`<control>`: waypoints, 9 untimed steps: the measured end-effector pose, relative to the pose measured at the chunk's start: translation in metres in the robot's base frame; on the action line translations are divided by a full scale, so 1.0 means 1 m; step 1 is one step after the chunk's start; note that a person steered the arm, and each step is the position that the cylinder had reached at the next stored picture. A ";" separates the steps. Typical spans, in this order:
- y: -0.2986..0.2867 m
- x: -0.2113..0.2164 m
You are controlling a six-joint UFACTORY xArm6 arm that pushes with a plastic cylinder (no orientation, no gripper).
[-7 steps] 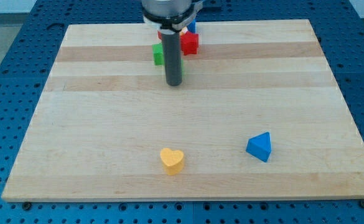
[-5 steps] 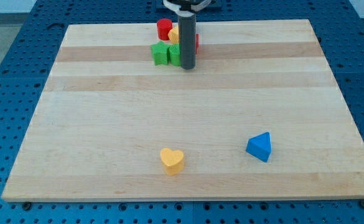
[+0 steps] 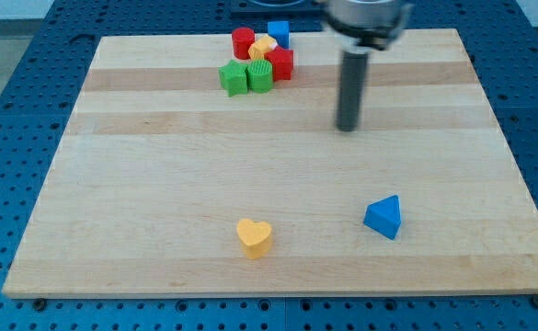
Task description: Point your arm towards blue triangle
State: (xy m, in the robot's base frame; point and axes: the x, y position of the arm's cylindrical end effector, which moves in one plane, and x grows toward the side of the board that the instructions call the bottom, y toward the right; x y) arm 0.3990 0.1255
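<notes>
Looking down at our wooden board (image 3: 158,184), we've got my tip (image 3: 347,129) sitting in the upper right-of-centre part, touching none of the blocks. No gripper on this rig, just the plain dark rod (image 3: 350,87), so nothing is being held.

The blue triangle (image 3: 383,218) lies toward the view's bottom right, below the tip and a little to its right, well apart from it with bare wood between them. A yellow heart (image 3: 255,237) sits to the triangle's left, near the bottom edge.

Up at the view's top there's a tight cluster, off to the tip's upper left: a red cylinder (image 3: 242,41), a small yellow block (image 3: 262,48) whose shape we can't make out, a blue block (image 3: 279,34), a red block (image 3: 280,62), and two green blocks (image 3: 234,77) (image 3: 260,75) side by side at the front.
</notes>
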 end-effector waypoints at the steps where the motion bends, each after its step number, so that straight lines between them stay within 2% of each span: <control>1: 0.079 -0.002; 3: 0.149 0.063; 5: 0.151 0.137; 6: 0.127 0.162; 9: 0.007 0.163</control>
